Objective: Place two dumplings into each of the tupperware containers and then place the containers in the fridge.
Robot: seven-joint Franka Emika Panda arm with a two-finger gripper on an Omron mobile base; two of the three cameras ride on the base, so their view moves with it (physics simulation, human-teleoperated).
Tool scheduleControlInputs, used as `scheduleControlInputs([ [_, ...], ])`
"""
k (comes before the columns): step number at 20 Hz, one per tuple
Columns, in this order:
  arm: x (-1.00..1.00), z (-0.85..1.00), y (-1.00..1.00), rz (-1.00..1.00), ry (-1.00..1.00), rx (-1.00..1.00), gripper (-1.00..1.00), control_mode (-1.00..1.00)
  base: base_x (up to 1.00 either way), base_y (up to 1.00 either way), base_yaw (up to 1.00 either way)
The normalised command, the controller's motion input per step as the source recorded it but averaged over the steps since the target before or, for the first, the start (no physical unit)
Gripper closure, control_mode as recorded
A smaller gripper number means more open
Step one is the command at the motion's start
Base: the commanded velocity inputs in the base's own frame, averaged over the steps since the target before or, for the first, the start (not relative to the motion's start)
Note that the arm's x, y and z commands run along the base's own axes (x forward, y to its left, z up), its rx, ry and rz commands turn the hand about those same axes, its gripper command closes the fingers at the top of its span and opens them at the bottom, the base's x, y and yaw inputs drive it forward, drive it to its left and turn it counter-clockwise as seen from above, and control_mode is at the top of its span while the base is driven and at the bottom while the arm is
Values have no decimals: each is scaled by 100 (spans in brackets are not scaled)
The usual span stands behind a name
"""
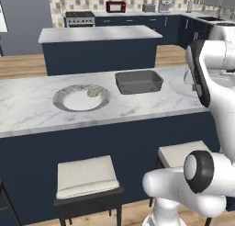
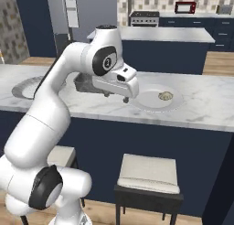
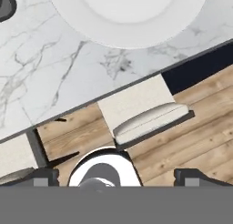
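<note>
Left base view: one lumpy beige dumpling point(image 1: 93, 92) lies on a round grey plate point(image 1: 64, 99) on the marble counter point(image 1: 27, 105), beside a shallow translucent grey tupperware container point(image 1: 139, 81). The two-finger gripper point(image 3: 116, 176) hangs above the counter's front edge, fingers spread wide, holding nothing.

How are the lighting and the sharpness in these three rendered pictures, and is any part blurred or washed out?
Left base view: even, soft light; the lumpy beige dumpling on the round grey plate stays clear. Right base view: the distant red microwave looks coarse, not truly blurred. Hand view: the round white plate is nearly washed out, with little shading; the pale cushioned stool is sharp.
</note>
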Motion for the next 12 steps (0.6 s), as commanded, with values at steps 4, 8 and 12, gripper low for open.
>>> scheduleControlInputs([
  [4, 87, -23, -38, -5, 0, 0, -100, -100, 0, 0, 0],
  [8, 73, -13, -39, -9, 8, 0, -100, -100, 0, 0, 0],
  [12, 53, -29, -78, 0, 1, 0, -100, -100, 0, 0, 0],
])
